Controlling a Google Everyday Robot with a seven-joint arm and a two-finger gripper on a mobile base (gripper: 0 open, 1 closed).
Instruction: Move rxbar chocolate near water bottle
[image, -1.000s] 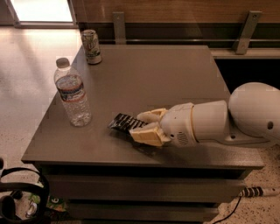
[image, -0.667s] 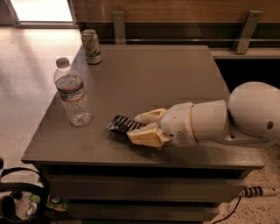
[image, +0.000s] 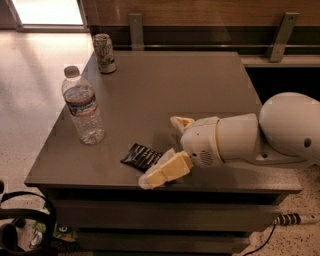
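The rxbar chocolate (image: 140, 155), a flat black wrapper bar, lies on the grey table (image: 190, 85) near its front edge. The water bottle (image: 82, 107), clear with a grey-white cap, stands upright a little to the bar's upper left, apart from it. My gripper (image: 160, 151) reaches in from the right with its cream fingers spread wide: one fingertip (image: 176, 121) is behind the bar, and the other finger (image: 165, 172) rests at the bar's right end near the table front. The gripper is open and holds nothing.
A pale green-marked soda can (image: 104, 52) stands at the table's far left corner. My white arm (image: 270, 135) covers the table's right front part. Black headphones (image: 25, 220) lie on the floor at lower left, and a cable (image: 285, 220) at lower right.
The fingers have spread apart and let go of the bar, which now lies flat on the table slightly further left and forward. The bottle and can have not moved.
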